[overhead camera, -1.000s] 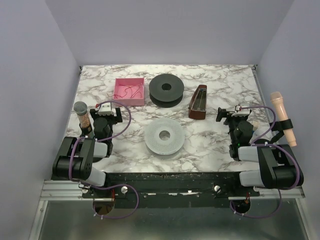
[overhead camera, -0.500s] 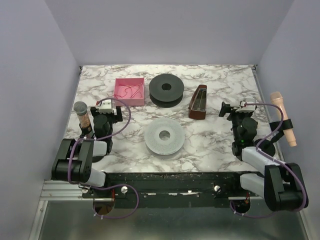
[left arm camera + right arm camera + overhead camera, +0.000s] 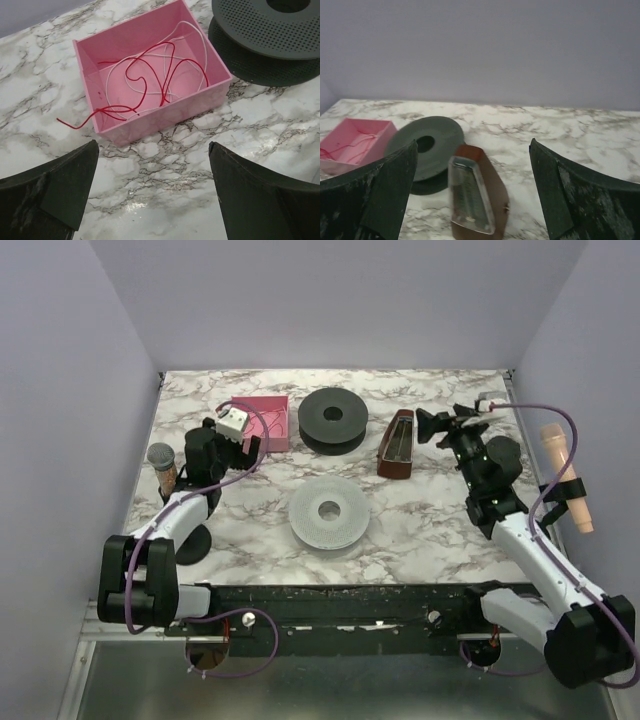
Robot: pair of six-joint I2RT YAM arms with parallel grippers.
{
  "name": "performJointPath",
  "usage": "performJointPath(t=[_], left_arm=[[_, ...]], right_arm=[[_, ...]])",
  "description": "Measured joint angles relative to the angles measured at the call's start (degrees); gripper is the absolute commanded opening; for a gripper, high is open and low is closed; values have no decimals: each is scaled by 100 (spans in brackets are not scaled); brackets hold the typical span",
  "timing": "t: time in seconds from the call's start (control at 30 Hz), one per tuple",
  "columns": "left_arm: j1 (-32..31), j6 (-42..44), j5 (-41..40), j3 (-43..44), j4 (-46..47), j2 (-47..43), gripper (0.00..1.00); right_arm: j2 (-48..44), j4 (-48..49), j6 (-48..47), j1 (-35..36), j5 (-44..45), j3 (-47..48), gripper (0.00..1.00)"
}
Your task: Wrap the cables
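- Hovering near the box (image 3: 165, 112), the left gripper (image 3: 155, 172) is gaping wide, empty.
- Cables (image 3: 150, 75) are lying loose in the box, one red end trailing outside.
- Pinching that end alone seems safest.
- Right gripper (image 3: 472, 185), far from the box, is gaping too.

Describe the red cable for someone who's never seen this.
On the marble table, find the pink box at back left, beside the black spool. The red cable is the thin curly wire inside, one end trailing over the wall; its neighbour wire is white.
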Motion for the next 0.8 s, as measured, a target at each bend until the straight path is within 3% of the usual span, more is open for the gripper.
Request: performJointPath(t=[0.2,0.37,0.53,0.6,0.73,0.8], left_arm=[[0,216,330,1040,-1464,-55,99],[0,232,424,1469,-2347,-68,99],[0,229,485,1631,-2874,-68,99],[0,229,485,1674,-2977,-68,99],[0,229,487,1696,-3104,-68,99],[0,229,487,1696,-3139,-68,99]], right_arm=[[949,-1331,39,1121,957,1600,100],[2100,-2420,173,1294,1878,2483,100],[2815,-3110,225,1300,2208,2771,98],[3045,-3261,219,1303,2218,2918,90],[3423,-3425,153,1303,2203,3268,54],[3541,-3449,125,1303,2194,3394,41]])
